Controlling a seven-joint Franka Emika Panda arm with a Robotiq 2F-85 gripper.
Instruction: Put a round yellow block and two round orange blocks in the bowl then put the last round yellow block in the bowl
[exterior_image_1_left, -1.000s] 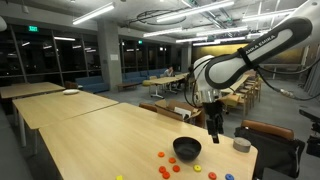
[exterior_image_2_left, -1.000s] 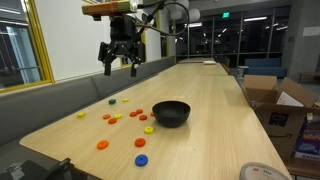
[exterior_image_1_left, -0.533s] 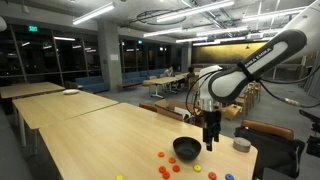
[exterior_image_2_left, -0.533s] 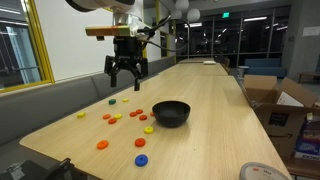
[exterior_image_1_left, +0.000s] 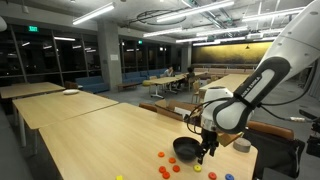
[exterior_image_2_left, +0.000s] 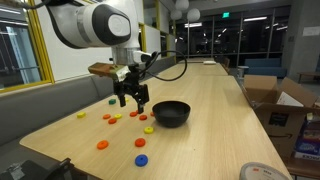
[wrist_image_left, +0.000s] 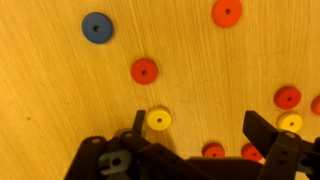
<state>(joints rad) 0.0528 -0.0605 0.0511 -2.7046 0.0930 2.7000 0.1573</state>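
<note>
The black bowl (exterior_image_1_left: 186, 149) (exterior_image_2_left: 171, 112) stands on the wooden table with small round blocks scattered beside it. My gripper (exterior_image_2_left: 132, 98) (exterior_image_1_left: 205, 151) is open and empty, low over the blocks just beside the bowl. In the wrist view the open fingers (wrist_image_left: 200, 132) span bare wood. A round yellow block (wrist_image_left: 158, 120) lies right by one finger. Another yellow block (wrist_image_left: 291, 123) lies near the other finger. Two orange-red blocks (wrist_image_left: 213, 151) (wrist_image_left: 252, 152) sit between the fingers near the gripper body. More orange-red blocks (wrist_image_left: 144, 71) (wrist_image_left: 288, 97) lie around. The bowl's inside looks empty.
A blue block (wrist_image_left: 96, 27) and an orange block (wrist_image_left: 227, 12) lie farther off. A yellow block (exterior_image_2_left: 81, 115), a green one (exterior_image_2_left: 112, 101), an orange one (exterior_image_2_left: 102, 145) and a blue one (exterior_image_2_left: 140, 160) lie near the table's edge. A grey cylinder (exterior_image_1_left: 241, 145) stands to the right of the bowl.
My gripper has come down from well above the table to just over the blocks beside the bowl. It stays open. The blocks and the bowl have not moved.
</note>
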